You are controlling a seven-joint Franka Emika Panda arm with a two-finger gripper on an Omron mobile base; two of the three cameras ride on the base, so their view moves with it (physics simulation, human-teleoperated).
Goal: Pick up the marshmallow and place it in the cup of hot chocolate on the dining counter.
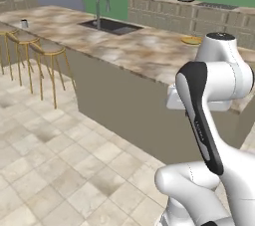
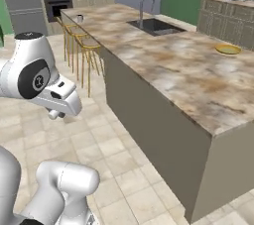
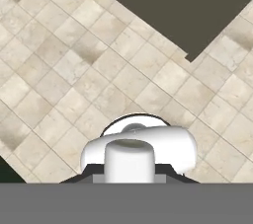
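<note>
claw (image 2: 54,115) clenched, holding marshmallow, aimed at floor; we sit well apart from cup of hot chocolate (image 1: 24,23) on dining counter (image 1: 149,51), needing approach.

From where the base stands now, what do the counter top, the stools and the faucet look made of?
Counter: polished stone, probably marble or granite, going by the beige-brown veining and thick edge.
Stools: thin brass or gold-painted metal legs; the round seats look tan, material unclear.
Faucet: smooth grey metal, likely brushed steel or chrome, with a curved neck over the dark sink.
</note>
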